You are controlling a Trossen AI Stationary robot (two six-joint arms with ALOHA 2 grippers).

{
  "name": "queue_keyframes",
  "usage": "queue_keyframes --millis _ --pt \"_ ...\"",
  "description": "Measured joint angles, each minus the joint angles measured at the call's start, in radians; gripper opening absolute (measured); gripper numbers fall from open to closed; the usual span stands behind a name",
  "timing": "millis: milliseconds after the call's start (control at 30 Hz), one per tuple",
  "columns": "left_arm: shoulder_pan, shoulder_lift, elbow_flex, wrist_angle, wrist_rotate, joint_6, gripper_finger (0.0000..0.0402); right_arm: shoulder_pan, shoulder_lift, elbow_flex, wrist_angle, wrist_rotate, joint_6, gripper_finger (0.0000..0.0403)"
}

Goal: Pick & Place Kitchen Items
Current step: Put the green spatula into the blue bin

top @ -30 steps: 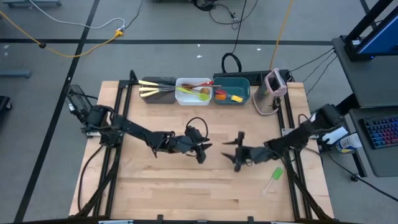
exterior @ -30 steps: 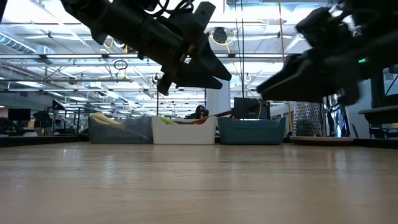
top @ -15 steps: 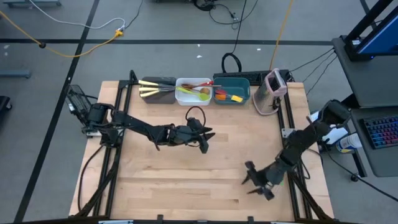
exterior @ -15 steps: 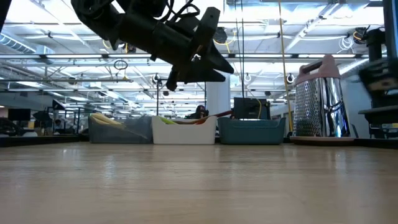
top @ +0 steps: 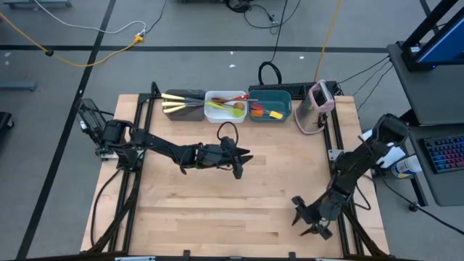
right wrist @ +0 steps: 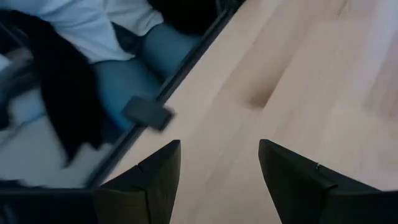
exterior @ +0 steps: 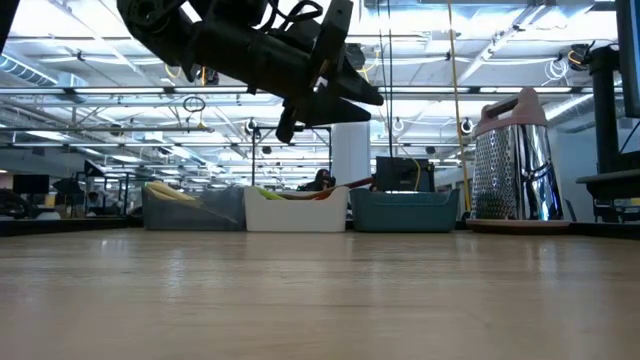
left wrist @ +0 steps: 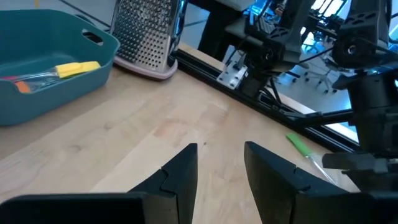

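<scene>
- The green spatula shows only in the left wrist view, lying flat on the table near the frame rail on the right arm's side, well apart from the left gripper.
- The left gripper hangs above the middle of the table, fingers parted by a narrow gap, holding nothing.
- The right gripper is low at the table's near right corner, fingers spread wide and empty over bare wood.
- From above the right arm covers the spot where the spatula lies, so how near that gripper is to it cannot be told.
- The other utensils lie in three tubs along the far edge: knives in the dark grey tub, spoons in the white tub, spatulas in the teal tub.
- A grater stands just beside the teal tub.
- Nothing lies between the left gripper and the tubs.
</scene>
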Motion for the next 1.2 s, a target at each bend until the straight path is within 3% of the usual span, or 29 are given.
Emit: queue_keyframes --millis 267,500,867,1033,1200 --pt "0.0 0.0 0.0 -0.002 0.0 0.0 0.0136 0.0 -0.098 0.0 -0.261 -0.182 0.13 0.021" --pt "0.0 0.0 0.0 -0.003 0.0 0.033 0.0136 0.0 -0.144 0.0 -0.401 -0.188 0.034 0.021" --pt "0.022 0.0 0.0 -0.003 -0.003 0.078 0.0136 -0.001 -0.297 0.001 -0.826 -0.198 -0.022 0.021" --pt "0.037 0.0 0.0 -0.003 -0.003 0.075 0.0136 -0.002 -0.317 0.003 -0.904 -0.149 -0.055 0.021" --pt "0.044 0.0 0.0 -0.004 -0.003 0.075 0.0136 -0.001 -0.307 0.004 -0.921 -0.168 -0.054 0.021"
